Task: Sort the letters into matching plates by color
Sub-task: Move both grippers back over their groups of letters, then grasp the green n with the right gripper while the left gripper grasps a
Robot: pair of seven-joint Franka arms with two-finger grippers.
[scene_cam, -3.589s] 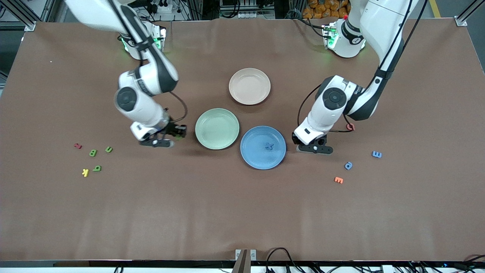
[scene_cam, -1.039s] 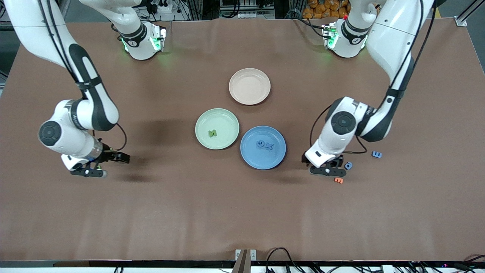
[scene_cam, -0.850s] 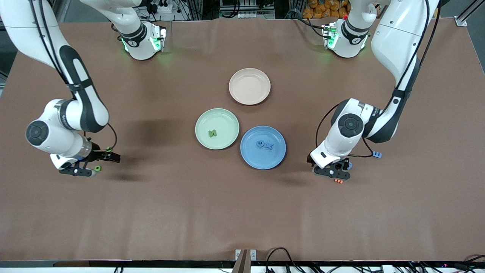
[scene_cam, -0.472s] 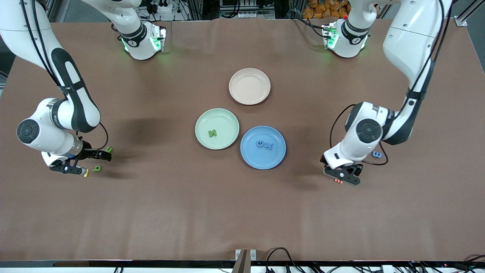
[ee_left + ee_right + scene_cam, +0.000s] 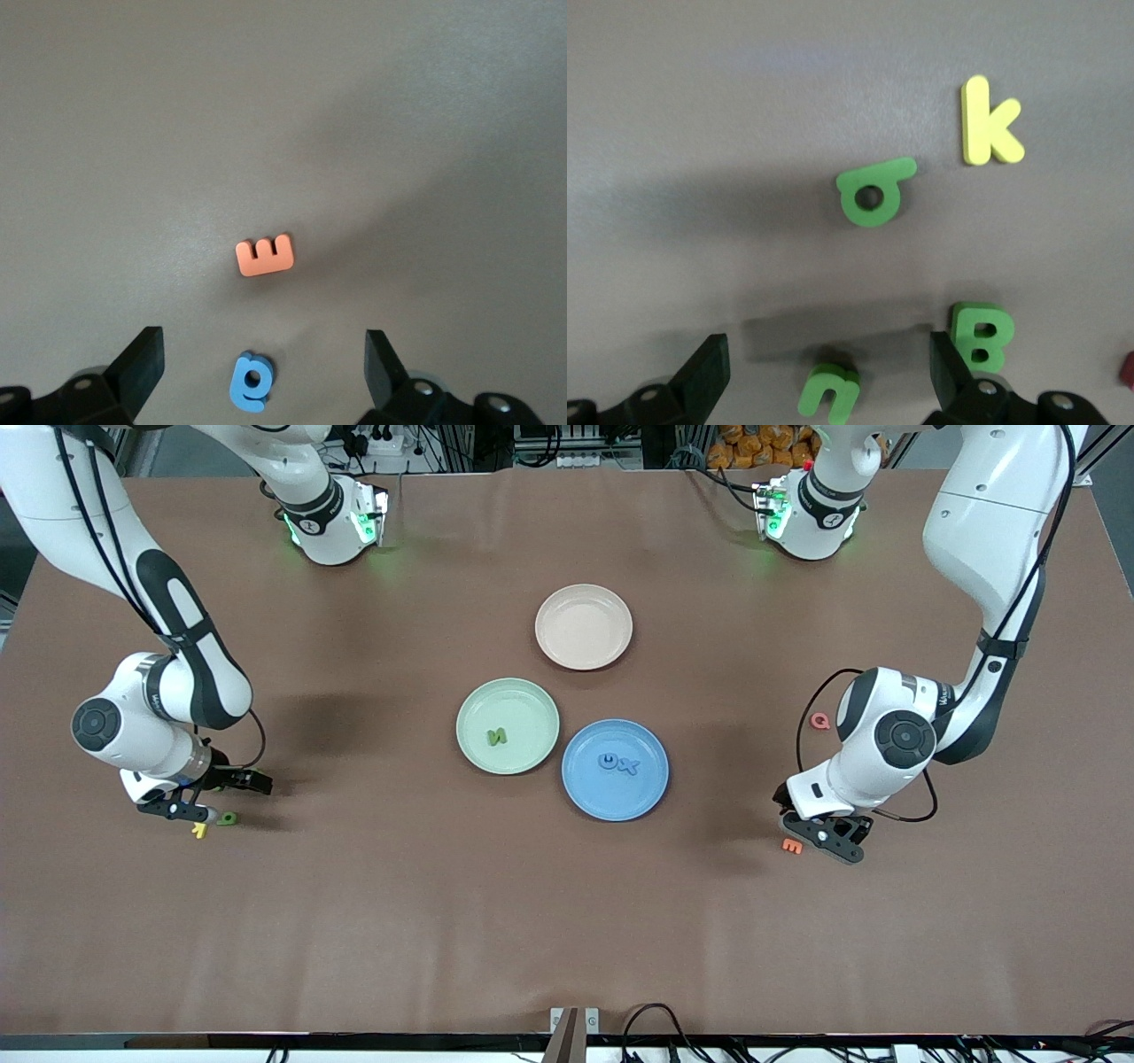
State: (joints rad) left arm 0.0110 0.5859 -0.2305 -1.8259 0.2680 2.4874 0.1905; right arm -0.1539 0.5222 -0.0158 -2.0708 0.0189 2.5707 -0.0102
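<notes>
The pale green plate [image 5: 532, 708] holds one green letter [image 5: 497, 736]. The blue plate [image 5: 611, 797] beside it holds two blue letters [image 5: 609, 760]. My right gripper [image 5: 217, 797] [image 5: 827, 372] is open low over the letters at the right arm's end, with a green n [image 5: 829, 394] between its fingers, untouched. Close by lie a green B [image 5: 982, 335], a round green letter [image 5: 873, 193] [image 5: 228, 818] and a yellow k [image 5: 990, 132] [image 5: 199, 830]. My left gripper [image 5: 824, 834] [image 5: 263, 367] is open over a blue g [image 5: 252, 382], beside an orange E [image 5: 264, 256] [image 5: 791, 846].
A beige-pink plate [image 5: 584, 626] sits farther from the front camera than the two other plates. A red letter [image 5: 820, 720] lies beside the left arm's wrist. Another red piece [image 5: 1127, 370] shows at the edge of the right wrist view.
Since the earliest frame a green letter and a second blue letter have landed in their plates. Both grippers moved outward to the loose letters and opened wider.
</notes>
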